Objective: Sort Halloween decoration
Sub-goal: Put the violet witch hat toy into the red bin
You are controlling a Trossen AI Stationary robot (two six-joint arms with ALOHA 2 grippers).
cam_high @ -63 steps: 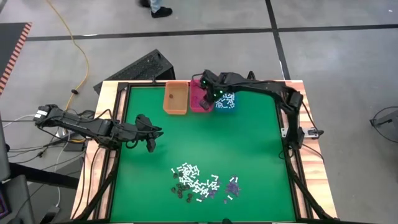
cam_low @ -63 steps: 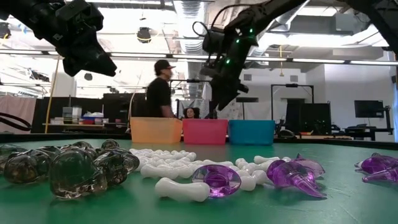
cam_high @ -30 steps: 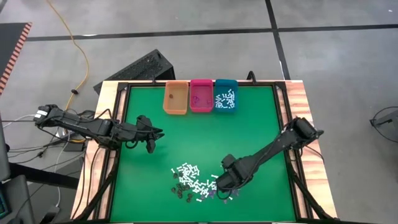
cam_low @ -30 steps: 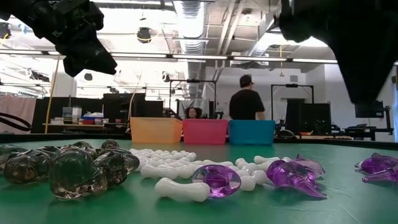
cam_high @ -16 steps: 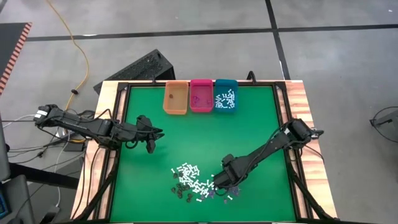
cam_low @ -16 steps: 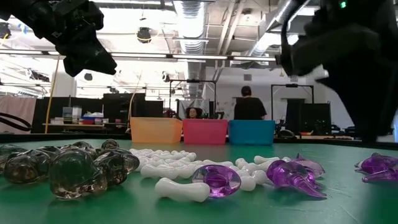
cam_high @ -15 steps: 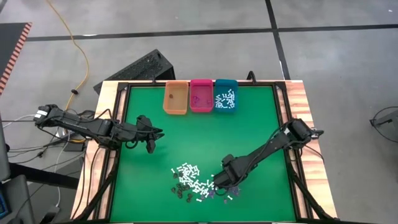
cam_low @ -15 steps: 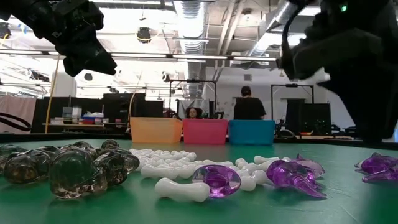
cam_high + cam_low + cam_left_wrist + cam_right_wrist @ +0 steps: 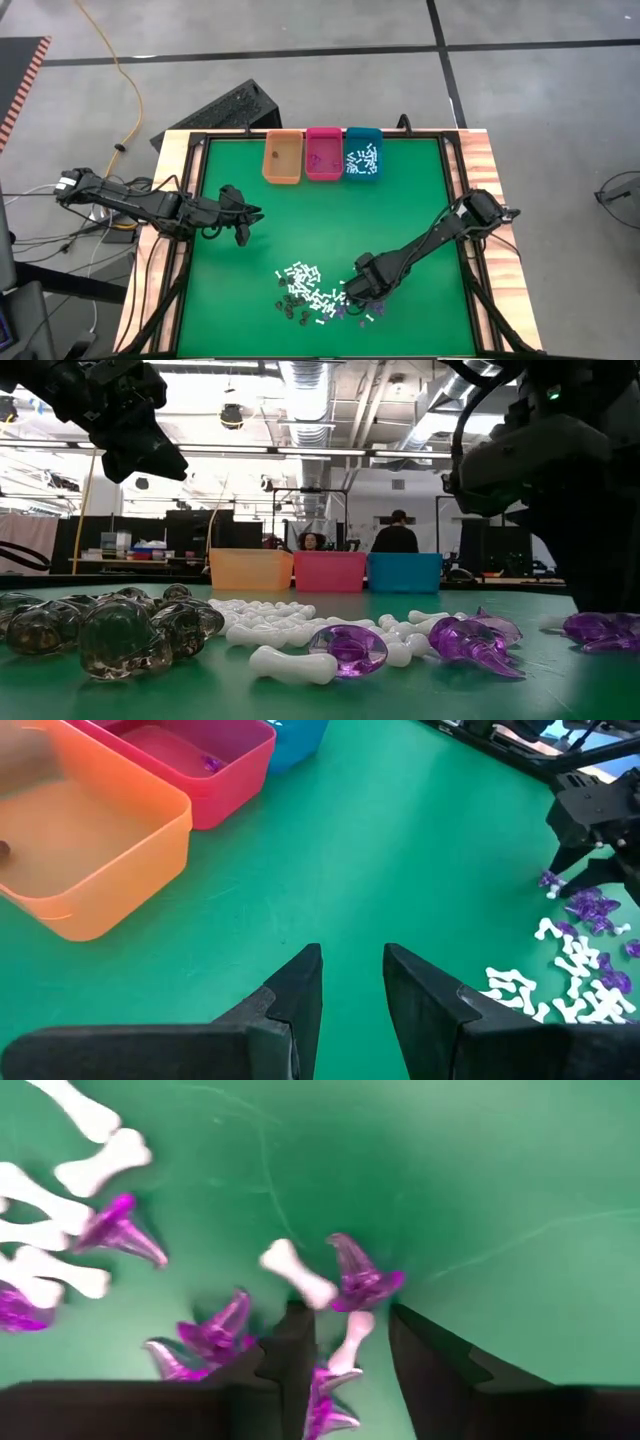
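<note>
The Halloween decoration (image 9: 312, 291) lies in a loose pile near the table's front: white bones, purple hats and dark bits. My right gripper (image 9: 361, 299) points down at the pile's right end, open. In the right wrist view its fingers (image 9: 295, 1348) stand on either side of a white bone (image 9: 350, 1342) and a purple hat (image 9: 325, 1386) lying on the green mat. In the low view its dark bulk (image 9: 585, 510) stands behind a purple piece (image 9: 600, 628). My left gripper (image 9: 243, 233) hangs open over the table's left part, with nothing between its fingers (image 9: 300, 995). My right gripper comes from above, pointing down, with its fingers around the white bone (image 9: 352, 1338) and the purple hat below it. Both pieces lie flat on the mat. Whether the fingers touch either piece, I cannot tell.
Three bins stand in a row at the far edge: orange (image 9: 282, 160), pink (image 9: 323, 155) holding a few purple bits, and teal (image 9: 362, 157) holding white bones. Bare green mat (image 9: 330, 220) lies between the bins and the pile. A person stands in the room behind.
My right gripper has sunk toward the purple pieces at the pile's right end and come a long way toward the table's near edge. The pile has stayed in place.
</note>
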